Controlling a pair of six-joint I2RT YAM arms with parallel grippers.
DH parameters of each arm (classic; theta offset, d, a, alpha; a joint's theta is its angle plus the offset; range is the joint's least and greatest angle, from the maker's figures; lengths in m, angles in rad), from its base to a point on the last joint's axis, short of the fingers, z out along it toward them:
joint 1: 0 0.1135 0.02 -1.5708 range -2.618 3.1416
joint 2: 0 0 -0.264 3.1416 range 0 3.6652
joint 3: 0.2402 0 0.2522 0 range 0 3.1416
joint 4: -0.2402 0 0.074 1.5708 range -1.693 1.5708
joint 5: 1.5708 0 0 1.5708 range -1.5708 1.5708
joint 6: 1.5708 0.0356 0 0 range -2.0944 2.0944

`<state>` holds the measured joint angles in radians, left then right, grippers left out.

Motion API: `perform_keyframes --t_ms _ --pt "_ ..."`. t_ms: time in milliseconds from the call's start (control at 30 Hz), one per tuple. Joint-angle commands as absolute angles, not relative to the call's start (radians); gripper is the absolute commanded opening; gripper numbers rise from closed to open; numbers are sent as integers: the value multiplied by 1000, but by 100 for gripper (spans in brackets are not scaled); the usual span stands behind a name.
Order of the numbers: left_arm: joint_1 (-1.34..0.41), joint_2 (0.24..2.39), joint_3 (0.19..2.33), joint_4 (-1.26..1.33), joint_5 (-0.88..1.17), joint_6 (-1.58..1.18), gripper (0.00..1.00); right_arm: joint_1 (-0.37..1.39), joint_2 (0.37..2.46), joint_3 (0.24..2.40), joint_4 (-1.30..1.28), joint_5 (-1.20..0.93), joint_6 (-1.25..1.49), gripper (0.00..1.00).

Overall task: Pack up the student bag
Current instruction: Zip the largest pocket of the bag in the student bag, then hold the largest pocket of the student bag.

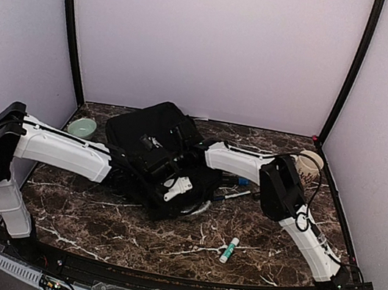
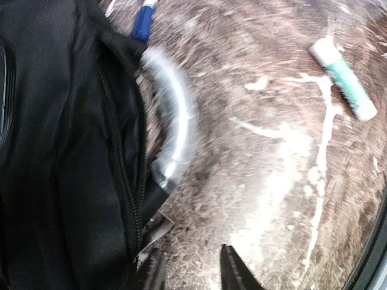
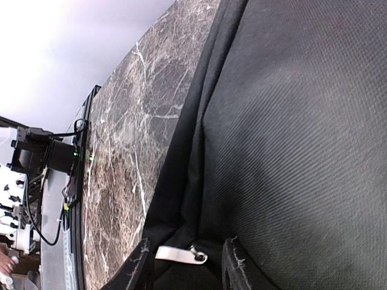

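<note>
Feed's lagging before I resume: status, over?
Left gripper open, empty, beside student bag. Right gripper straddling its zipper pull, grip unclear. Glue stick, pen loose nearby.

student bag (image 1: 151,142): black | table (image 1: 93,210): brown marble, white veins | glue stick (image 1: 228,250): white-teal | bowl (image 1: 82,126): pale green | mug (image 1: 310,163): cream

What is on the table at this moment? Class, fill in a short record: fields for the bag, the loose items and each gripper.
table: dark marble
bag: black, slumped mid-table
bowl: green, rear, left of the bag
mug: right rear corner
glue stick: lying front right, apart from the bag
pen: blue, at the bag's edge
left gripper: open, over bare table beside the bag's pale loop
right gripper: open, at the bag, pale zip tab between its fingers
</note>
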<state>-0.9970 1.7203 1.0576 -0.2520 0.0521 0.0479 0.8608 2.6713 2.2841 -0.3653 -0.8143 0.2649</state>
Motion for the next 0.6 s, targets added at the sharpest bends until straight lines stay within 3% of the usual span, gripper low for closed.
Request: perform_keyframes --t_ms 0,233,367,567 --pt "-1013 1606 1092 -356 99 133 36 847 2602 2216 -510 -764 220 40" --pt "-1013 1427 1083 -503 -4 233 44 828 2381 2152 -530 -740 162 46" --pt "-1011 1398 1035 -483 -123 266 65 808 2230 2018 -515 -713 150 52" --pt "-1003 1457 1013 -449 -175 352 70 772 1943 1709 -491 -634 50 53"
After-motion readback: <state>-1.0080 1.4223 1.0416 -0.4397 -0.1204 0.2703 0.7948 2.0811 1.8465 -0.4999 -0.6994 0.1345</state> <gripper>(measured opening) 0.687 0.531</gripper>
